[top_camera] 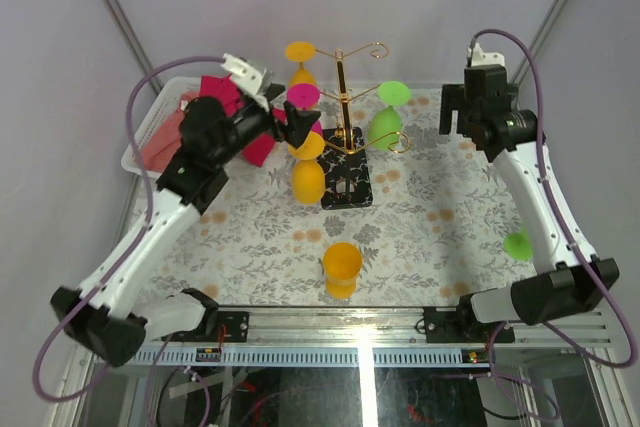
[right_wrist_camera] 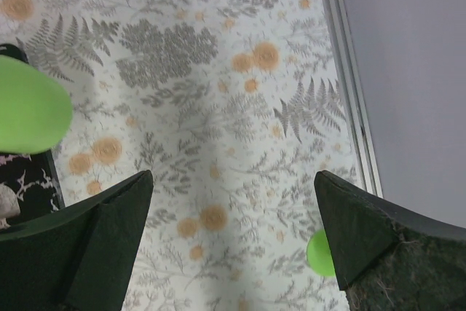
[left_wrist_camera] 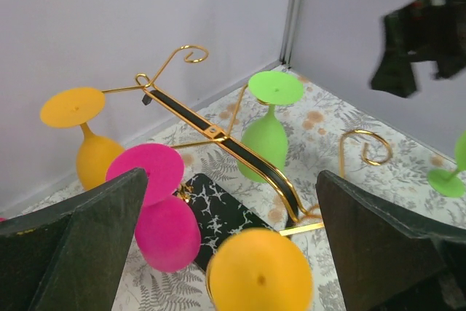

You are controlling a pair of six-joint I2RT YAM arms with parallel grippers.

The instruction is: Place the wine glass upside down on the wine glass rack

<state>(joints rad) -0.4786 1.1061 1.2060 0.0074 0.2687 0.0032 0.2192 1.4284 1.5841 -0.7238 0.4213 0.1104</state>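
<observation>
Left pincer (top_camera: 290,119): fingers apart, gripping nothing, just beside the wine glass rack (top_camera: 343,87), which stands rear-centre on the table (top_camera: 250,237). Four glasses hang upside down on the rack. The orange wine glass (top_camera: 307,177) on the low left arm is nearest this pincer. A second orange glass (top_camera: 341,269) stands on the table in front. Right pincer (right_wrist_camera: 233,194): fingers apart, empty, above the table.

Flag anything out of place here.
Two glasses are off the wine glass rack: an orange glass alone near the front edge, and a green glass beside the right arm, partly hidden. Nothing looks broken or spilled.
</observation>
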